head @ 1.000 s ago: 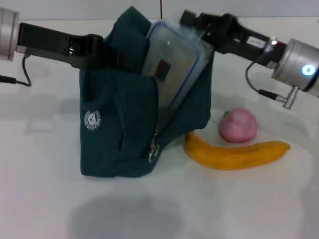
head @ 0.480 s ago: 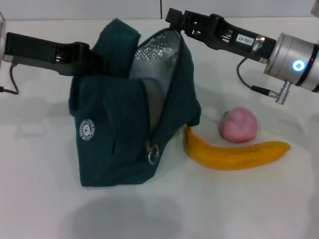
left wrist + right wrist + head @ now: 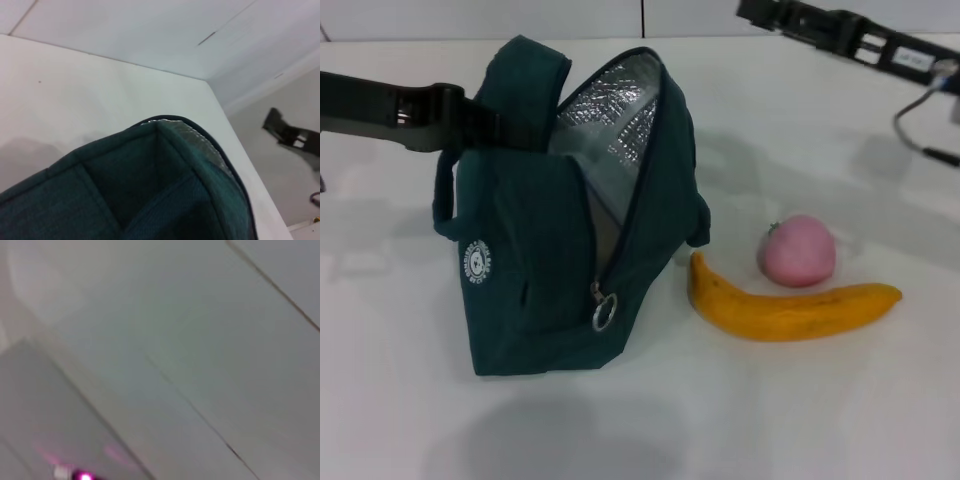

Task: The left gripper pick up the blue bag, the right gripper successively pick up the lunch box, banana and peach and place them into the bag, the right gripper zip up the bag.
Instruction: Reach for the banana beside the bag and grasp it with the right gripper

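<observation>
On the white desk (image 3: 440, 420) the blue bag (image 3: 535, 290) stands upright with its mouth gaping, the silver foil lining (image 3: 615, 110) showing and the ring-pull zipper (image 3: 604, 312) hanging low at the front, so the zip is not yet closed. At the bag's upper left the left gripper (image 3: 480, 122) is clamped on the bag's handle or top fabric and holds it up; the exact bite of its fingers is hidden by the cloth. Up at the far right the right gripper (image 3: 760, 10) is raised well clear of the bag and carries nothing, though I cannot tell how far apart its fingers stand. No lunch box lies on the desk; a pale flat shape inside the opening may be it, so that item is probably already packed, but this is not certain. Just beside the bag on the right lies the banana (image 3: 785, 308), its near end close to the bag's base, and the peach (image 3: 798, 250) sits just behind it. Judged from this, the lifting is done and likely the first placement; the banana, the peach and the zipping remain
</observation>
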You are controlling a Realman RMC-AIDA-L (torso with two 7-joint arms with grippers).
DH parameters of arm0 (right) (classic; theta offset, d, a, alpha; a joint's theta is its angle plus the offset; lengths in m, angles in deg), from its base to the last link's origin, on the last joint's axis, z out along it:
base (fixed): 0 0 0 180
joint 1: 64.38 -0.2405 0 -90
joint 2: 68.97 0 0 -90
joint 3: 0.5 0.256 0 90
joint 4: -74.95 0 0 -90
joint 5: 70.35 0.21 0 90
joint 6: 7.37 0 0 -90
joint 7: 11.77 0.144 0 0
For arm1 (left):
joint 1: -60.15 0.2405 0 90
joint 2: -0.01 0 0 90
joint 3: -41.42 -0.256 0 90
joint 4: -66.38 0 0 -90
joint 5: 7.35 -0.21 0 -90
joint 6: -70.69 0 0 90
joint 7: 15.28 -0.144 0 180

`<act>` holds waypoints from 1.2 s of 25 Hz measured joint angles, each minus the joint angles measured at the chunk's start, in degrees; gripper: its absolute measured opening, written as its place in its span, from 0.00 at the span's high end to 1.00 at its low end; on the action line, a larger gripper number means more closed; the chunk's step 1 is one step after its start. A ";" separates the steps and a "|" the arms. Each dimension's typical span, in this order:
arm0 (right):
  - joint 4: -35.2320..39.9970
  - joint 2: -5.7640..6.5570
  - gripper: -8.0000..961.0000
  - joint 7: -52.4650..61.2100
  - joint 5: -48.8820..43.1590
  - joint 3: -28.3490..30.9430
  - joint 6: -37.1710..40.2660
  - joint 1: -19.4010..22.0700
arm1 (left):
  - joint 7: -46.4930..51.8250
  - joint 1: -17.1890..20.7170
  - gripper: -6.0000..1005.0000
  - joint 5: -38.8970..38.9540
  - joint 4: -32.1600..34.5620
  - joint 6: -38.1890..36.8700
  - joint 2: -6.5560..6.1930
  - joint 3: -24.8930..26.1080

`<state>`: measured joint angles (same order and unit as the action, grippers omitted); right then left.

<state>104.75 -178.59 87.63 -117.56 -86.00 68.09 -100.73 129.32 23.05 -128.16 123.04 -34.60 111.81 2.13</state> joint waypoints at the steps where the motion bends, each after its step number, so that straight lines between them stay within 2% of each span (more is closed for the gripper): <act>1: 2.36 1.47 0.33 0.83 -1.84 0.04 -0.19 0.53 | -0.12 0.23 0.97 0.12 0.02 -0.01 -0.15 0.00; 3: 7.41 4.25 0.29 3.59 -6.75 0.43 -0.33 1.23 | -0.36 0.35 0.97 0.25 0.04 0.00 -0.25 0.00; 4: 9.33 5.19 0.28 4.95 -9.76 0.76 -0.35 1.26 | -0.47 0.33 0.97 0.31 0.04 0.00 -0.27 -0.01; 5: 13.65 6.88 0.25 8.51 -16.72 2.20 -0.22 1.12 | -0.53 0.27 0.97 0.33 0.04 0.02 -0.28 -0.01; 6: 16.52 7.60 0.22 11.19 -21.67 3.64 0.09 0.81 | -0.58 0.22 0.97 0.36 0.05 0.02 -0.28 -0.01; 8: 23.16 7.94 0.17 17.13 -34.59 8.16 2.75 -0.08 | -0.71 0.16 0.97 0.38 0.04 0.02 -0.28 -0.01; 10: 28.77 7.01 0.11 21.65 -46.53 12.77 7.38 -1.68 | -0.82 0.11 0.97 0.38 0.04 0.01 -0.28 -0.01; 12: 33.57 5.79 0.11 25.66 -58.25 16.23 13.42 -4.33 | -1.03 0.05 0.97 0.31 0.05 0.02 -0.28 0.00; 15: 38.66 4.15 0.11 28.50 -72.43 17.48 20.27 -8.98 | -1.41 -0.02 0.97 0.15 0.04 0.06 -0.26 -0.10; 18: 42.53 1.62 0.11 27.47 -84.04 17.23 26.30 -13.22 | -1.65 -0.06 0.97 0.04 0.04 0.08 -0.26 -0.31; 22: 43.09 -1.70 0.11 22.12 -90.42 17.00 29.71 -16.01 | -1.92 -0.08 0.97 -0.04 0.03 0.18 -0.26 -0.12; 23: 43.09 -1.70 0.11 22.12 -90.42 17.00 29.71 -16.01 | -1.98 -0.08 0.97 -0.05 0.03 0.21 -0.26 -0.08; 24: 42.63 -2.74 0.11 20.65 -90.87 15.89 29.97 -16.36 | -2.00 -0.08 0.97 -0.05 0.03 0.23 -0.26 -0.08; 25: 42.58 -2.85 0.11 20.46 -90.89 15.67 29.98 -16.39 | -2.03 -0.08 0.97 -0.06 0.02 0.24 -0.26 -0.09; 30: 42.20 -5.28 0.11 17.22 -92.14 9.75 28.83 -15.96 | -2.05 -0.07 0.97 -0.09 -0.14 0.26 -0.26 -0.15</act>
<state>146.96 -183.86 104.85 -209.70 -76.25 96.91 -116.69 127.27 22.98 -128.26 122.90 -34.33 111.55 1.99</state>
